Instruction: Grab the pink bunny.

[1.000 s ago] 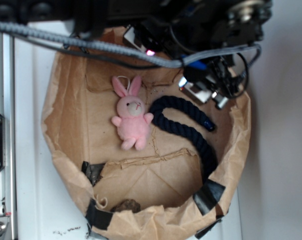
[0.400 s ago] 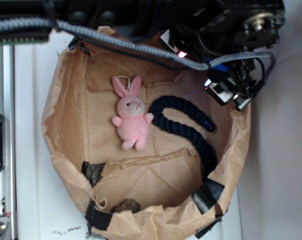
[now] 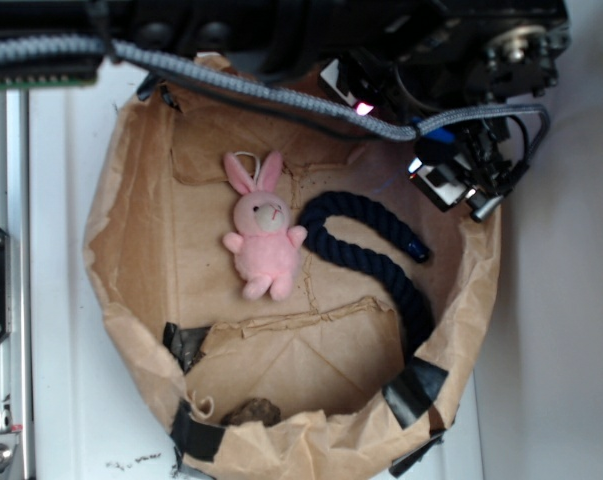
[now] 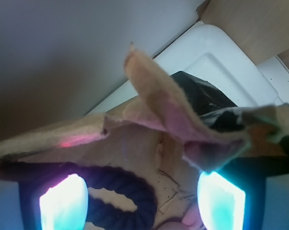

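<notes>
The pink bunny (image 3: 266, 240) lies face up on the floor of a crumpled brown paper bag (image 3: 101, 200), ears pointing to the far side. A dark navy rope (image 3: 381, 255) curls just right of it. My gripper (image 3: 459, 192) hangs open over the bag's upper right rim, well right of the bunny. In the wrist view the gripper (image 4: 143, 201) is open, its glowing fingers (image 4: 63, 203) wide apart with the rope (image 4: 120, 191) between them. A sliver of the pink bunny (image 4: 190, 218) shows at the bottom edge, and the bag's torn rim (image 4: 158, 96) rises ahead.
Black tape patches (image 3: 416, 390) hold the bag's near rim. A dark brown lump (image 3: 253, 410) lies at the bag's near side. A metal rail (image 3: 1, 300) runs down the left. The arm's grey cable (image 3: 231, 90) crosses above the bag's far side.
Over the last second the gripper and arm shifted right, from above the rope's end to the bag's right rim. The bunny and rope have not moved.
</notes>
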You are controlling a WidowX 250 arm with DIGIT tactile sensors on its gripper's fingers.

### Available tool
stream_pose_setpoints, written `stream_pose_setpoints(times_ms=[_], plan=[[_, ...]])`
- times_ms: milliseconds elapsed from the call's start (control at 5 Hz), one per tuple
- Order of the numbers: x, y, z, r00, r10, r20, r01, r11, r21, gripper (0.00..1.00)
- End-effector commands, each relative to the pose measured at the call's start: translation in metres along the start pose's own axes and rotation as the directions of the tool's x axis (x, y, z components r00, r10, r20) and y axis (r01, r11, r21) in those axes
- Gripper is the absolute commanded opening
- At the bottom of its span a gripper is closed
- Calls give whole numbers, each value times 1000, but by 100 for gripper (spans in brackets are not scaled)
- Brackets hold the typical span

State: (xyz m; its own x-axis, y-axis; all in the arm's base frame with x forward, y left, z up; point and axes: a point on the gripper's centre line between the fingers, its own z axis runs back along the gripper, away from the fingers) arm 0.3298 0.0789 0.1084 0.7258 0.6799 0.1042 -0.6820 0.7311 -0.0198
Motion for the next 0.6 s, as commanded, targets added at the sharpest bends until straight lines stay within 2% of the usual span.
stream_pose_setpoints(times_ms=[0,200,400], plan=[[19,6,26,995,60,83,-55,996,-70,100],[21,8,27,994,54,92,-44,994,-102,100],[-2,9,38,986,6,165,11,994,-106,100]])
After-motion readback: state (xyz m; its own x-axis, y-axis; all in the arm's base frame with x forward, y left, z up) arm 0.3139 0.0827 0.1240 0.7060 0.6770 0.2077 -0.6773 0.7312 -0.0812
